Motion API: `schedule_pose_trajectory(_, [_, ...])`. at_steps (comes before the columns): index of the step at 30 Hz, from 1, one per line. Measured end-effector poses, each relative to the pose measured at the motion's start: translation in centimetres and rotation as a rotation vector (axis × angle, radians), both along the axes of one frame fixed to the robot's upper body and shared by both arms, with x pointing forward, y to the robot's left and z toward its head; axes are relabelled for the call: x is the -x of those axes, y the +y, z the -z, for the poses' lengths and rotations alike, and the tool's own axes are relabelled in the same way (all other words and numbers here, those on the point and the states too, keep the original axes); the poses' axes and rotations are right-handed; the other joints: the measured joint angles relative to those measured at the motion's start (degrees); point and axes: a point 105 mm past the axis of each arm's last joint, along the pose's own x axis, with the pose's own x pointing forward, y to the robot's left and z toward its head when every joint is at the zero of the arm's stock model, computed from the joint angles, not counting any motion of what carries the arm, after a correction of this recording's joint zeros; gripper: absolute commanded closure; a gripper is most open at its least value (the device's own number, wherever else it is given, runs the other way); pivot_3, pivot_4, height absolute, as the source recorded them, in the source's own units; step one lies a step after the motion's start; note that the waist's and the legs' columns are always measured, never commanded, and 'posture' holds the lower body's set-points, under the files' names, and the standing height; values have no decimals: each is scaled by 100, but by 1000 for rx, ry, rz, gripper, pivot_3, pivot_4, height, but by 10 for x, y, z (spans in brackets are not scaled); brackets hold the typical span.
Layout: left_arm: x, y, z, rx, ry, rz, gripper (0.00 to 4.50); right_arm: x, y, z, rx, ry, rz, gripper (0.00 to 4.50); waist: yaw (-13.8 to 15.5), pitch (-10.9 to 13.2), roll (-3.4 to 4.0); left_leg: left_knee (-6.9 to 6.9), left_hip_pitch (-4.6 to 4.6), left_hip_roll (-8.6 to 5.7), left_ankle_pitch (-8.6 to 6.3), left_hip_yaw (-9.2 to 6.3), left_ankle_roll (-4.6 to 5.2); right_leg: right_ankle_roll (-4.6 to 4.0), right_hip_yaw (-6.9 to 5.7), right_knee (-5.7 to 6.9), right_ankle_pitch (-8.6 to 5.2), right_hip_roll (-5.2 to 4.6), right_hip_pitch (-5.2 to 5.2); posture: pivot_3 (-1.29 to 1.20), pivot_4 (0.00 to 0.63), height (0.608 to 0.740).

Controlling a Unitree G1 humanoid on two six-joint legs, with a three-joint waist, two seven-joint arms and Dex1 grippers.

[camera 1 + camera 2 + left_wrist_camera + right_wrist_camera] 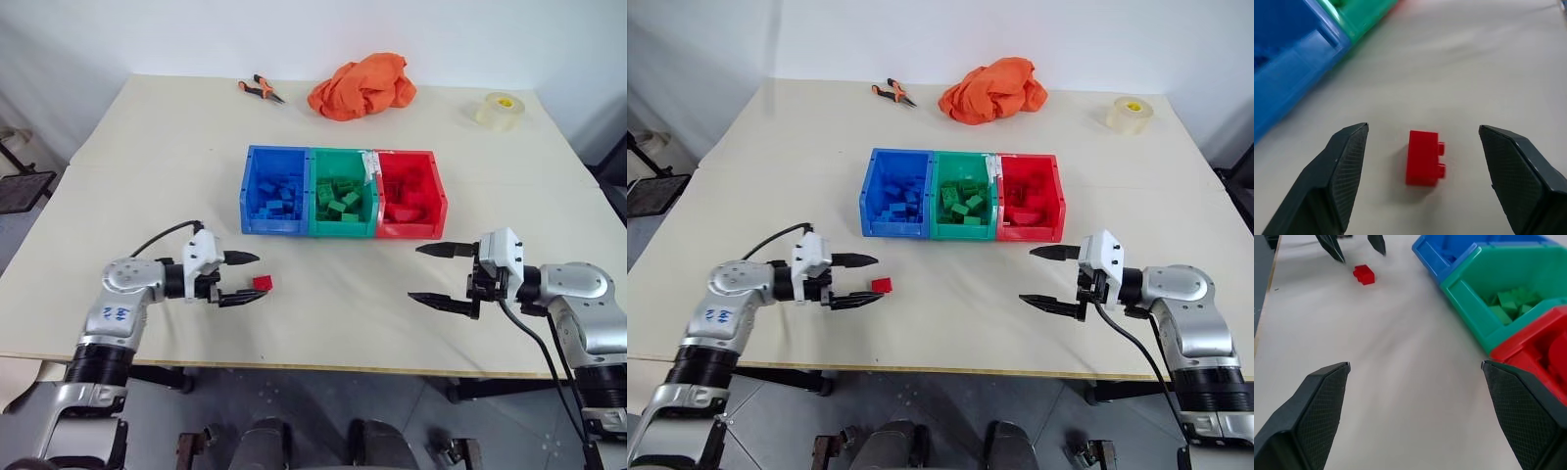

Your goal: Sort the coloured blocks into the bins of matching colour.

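- While lying free on the table (323, 313), red block (1423, 157) sits between spread left gripper (244, 279) fingers, long axis toward 12 o'clock, studs facing 3 o'clock.
- Right gripper (431, 274): jaws wide, empty.

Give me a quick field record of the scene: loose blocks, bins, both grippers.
loose block: one red brick on the table, in front of the blue bin
bins: blue, green bin, red bin in a row, each holding matching blocks
left gripper: open, at the brick, not touching it
right gripper: open, empty, in front of the red bin
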Motion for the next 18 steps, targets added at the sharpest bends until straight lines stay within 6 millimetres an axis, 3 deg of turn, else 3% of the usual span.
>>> schedule_pose_trajectory(4, [-4,-3,15,-49,14,25,835,5,-4,2,11,10,23,0,1,-1,-1,1,-1,2,0,3,0,0,-1,0,0,2,-3,0,150,740])
schedule_pose_trajectory(6, [-7,-4,14,-71,-3,36,1286,6,-6,2,10,6,41,0,2,-1,-1,1,0,2,0,3,0,0,-1,0,0,1,-2,0,150,740])
schedule_pose_trajectory(13, [-8,-2,13,-80,-2,60,3555,10,-9,3,12,10,68,0,0,-1,-1,2,0,3,0,2,0,0,0,1,0,1,-2,0,150,740])
schedule_pose_trajectory(18, [-12,-3,8,-77,-5,65,3571,10,-9,2,11,5,73,0,9,-1,-2,4,-2,2,0,1,0,0,-1,1,0,0,-2,0,150,740])
